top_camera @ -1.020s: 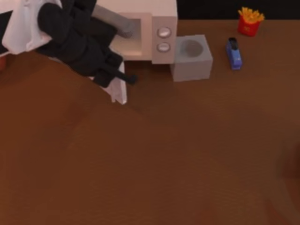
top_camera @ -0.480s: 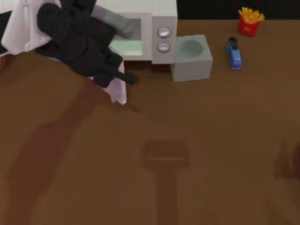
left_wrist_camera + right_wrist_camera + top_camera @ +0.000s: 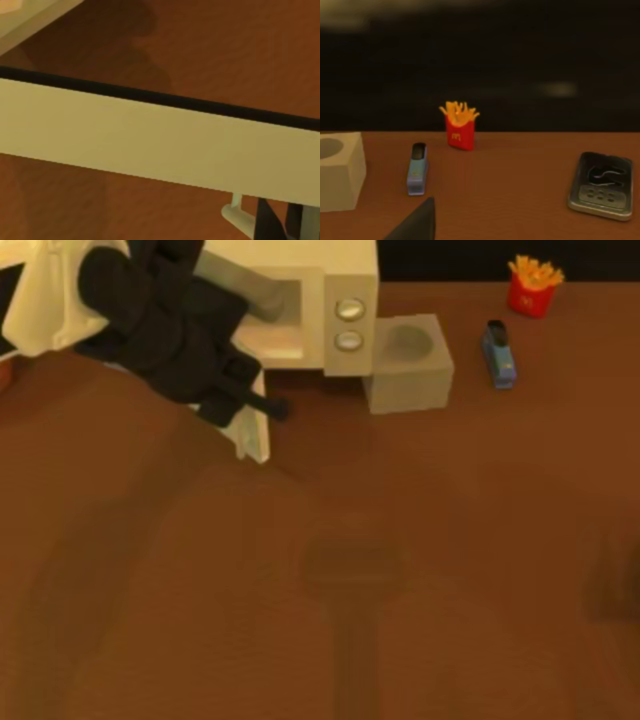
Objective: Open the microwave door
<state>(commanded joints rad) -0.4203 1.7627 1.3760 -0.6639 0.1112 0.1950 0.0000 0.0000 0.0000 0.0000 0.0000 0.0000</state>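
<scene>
Since a moment ago almost nothing moves: my left gripper (image 3: 262,407) stays shut on the microwave door (image 3: 255,430), swung wide out from the microwave (image 3: 330,290), so the opening looks nearly done, while my right arm waits unseen.

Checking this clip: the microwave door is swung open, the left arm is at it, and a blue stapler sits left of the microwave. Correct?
Not quite. The blue stapler lies to the right of the microwave, past the grey cube, as the top view shows. The rest holds: the microwave door is swung open and the left arm's pincer is at it.
</scene>
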